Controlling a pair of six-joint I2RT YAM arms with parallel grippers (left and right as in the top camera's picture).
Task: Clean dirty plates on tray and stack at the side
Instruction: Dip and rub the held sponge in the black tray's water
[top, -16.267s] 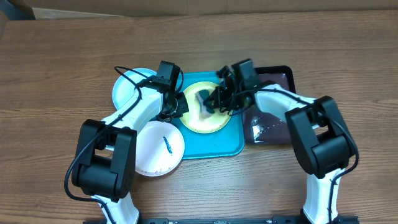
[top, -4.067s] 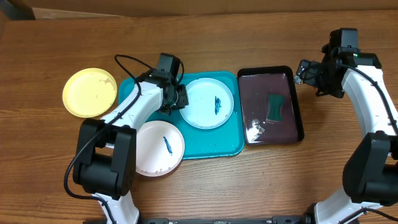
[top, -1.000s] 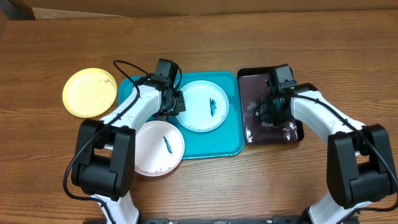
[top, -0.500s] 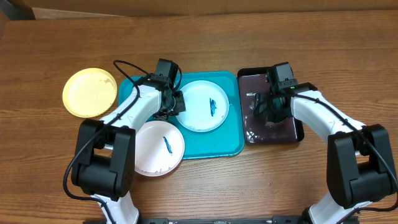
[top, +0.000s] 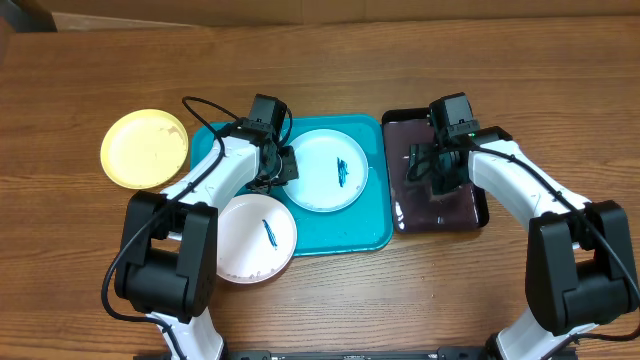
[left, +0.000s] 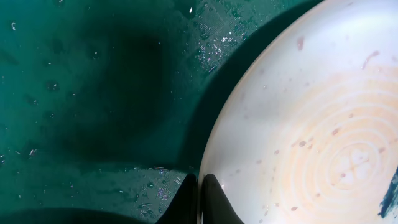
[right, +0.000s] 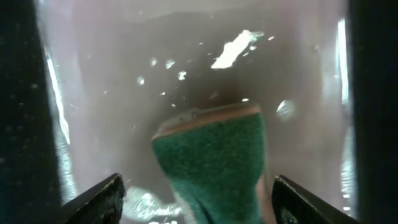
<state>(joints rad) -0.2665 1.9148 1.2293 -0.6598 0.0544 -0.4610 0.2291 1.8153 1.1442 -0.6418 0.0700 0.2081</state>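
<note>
On the turquoise tray (top: 345, 235) lies a light blue plate (top: 318, 185) with a dark teal smear (top: 341, 170). My left gripper (top: 284, 166) is shut on its left rim; the left wrist view shows the fingertips (left: 211, 200) pinching the plate (left: 311, 124) edge. A white plate (top: 250, 245) with a smear sits at the tray's front-left corner. A yellow plate (top: 145, 148) lies on the table far left. My right gripper (right: 199, 208) stands open over the green sponge (right: 214, 158), fingers apart from it on both sides.
The sponge lies in a glossy black tray (top: 478, 213), wet and shiny inside (right: 124, 68), just right of the turquoise tray. The left wrist view shows water drops on the turquoise tray floor (left: 93, 93). Bare wooden table (top: 330, 310) surrounds both trays.
My right gripper has opened wider and moved from over the turquoise tray to over the black tray. The left arm and the plates have not moved.
</note>
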